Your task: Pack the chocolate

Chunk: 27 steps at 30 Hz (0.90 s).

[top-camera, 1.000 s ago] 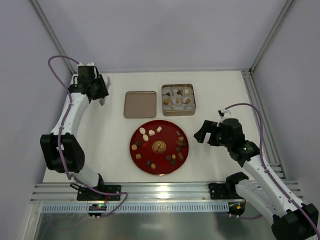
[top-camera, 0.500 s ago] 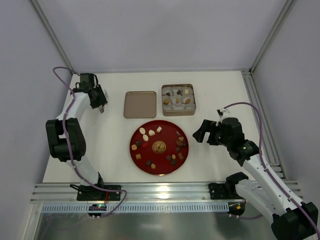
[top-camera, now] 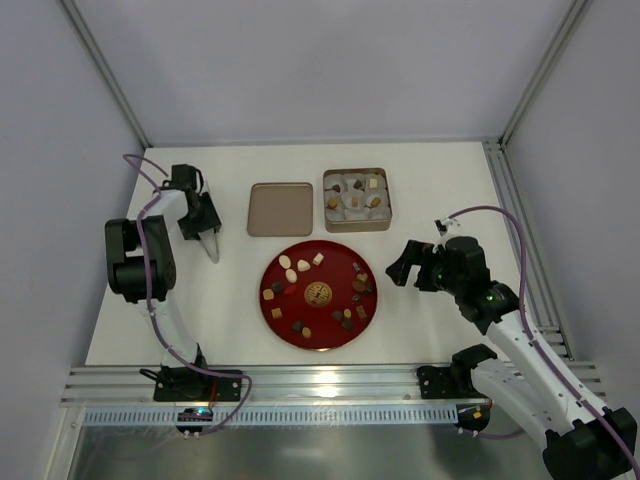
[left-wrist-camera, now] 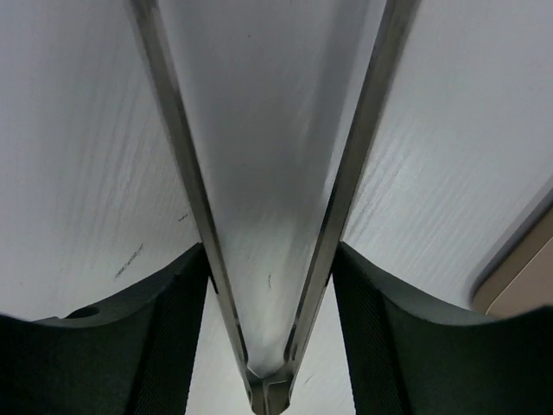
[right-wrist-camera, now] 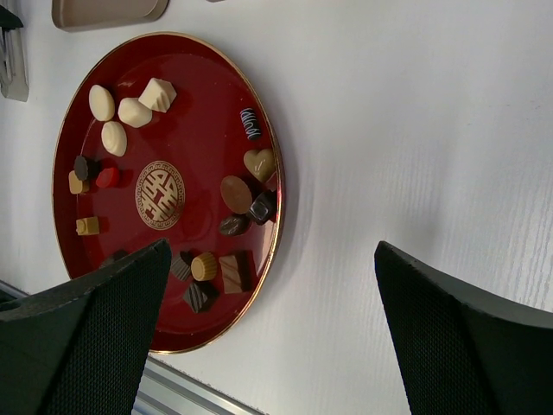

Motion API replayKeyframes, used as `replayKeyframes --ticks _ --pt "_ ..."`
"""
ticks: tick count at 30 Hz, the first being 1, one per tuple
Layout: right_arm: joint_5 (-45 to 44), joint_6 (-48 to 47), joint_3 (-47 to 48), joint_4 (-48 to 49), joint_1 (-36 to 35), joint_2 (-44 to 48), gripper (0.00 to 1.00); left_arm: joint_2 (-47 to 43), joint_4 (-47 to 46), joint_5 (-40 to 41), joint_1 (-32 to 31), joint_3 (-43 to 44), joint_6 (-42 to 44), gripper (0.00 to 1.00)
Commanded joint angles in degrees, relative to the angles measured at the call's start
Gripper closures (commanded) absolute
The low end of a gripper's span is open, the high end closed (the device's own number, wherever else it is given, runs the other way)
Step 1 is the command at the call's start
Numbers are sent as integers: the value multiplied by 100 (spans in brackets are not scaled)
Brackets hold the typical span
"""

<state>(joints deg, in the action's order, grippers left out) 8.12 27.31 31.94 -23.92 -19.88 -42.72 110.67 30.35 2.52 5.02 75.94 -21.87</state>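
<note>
The chocolate (top-camera: 345, 315) lies as many small dark, tan and cream pieces on the red plate (top-camera: 318, 270) at the table's middle; it shows in the right wrist view too (right-wrist-camera: 235, 194). A few pieces sit in paper cups in the open tin box (top-camera: 356, 199). My left gripper (top-camera: 203, 222) is partly open around metal tongs (top-camera: 211, 246), left of the plate; the tongs (left-wrist-camera: 186, 173) spread open between its fingers. My right gripper (top-camera: 405, 265) is open and empty, just right of the plate, above bare table (right-wrist-camera: 272, 259).
The tin's flat lid (top-camera: 280, 208) lies left of the box, its corner in the left wrist view (left-wrist-camera: 518, 281). The red plate's rim (right-wrist-camera: 278, 199) is close to my right gripper. An aluminium rail (top-camera: 320, 380) runs along the near table edge.
My left arm has folded back and swung the tongs from the far-left corner toward the near side, closer to the plate. The right arm has hardly moved.
</note>
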Motion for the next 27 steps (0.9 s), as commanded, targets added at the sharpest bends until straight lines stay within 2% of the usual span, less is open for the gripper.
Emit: replayKeyframes --ticks 1,5,9,17,27 --pt "23 -24 -21 195 -16 115 0 42 -82 204 43 -88 42 40" --pt "23 11 -83 221 -16 141 0 25 -73 266 35 -115 60 24" --pt "14 29 -109 248 -16 141 0 -45 -20 310 43 -80 60 16" --pt "14 20 -109 274 -16 88 0 -441 278 468 43 184 34 11" --pt "-82 2 13 213 -25 71 0 -1468 841 381 26 571 -265 12"
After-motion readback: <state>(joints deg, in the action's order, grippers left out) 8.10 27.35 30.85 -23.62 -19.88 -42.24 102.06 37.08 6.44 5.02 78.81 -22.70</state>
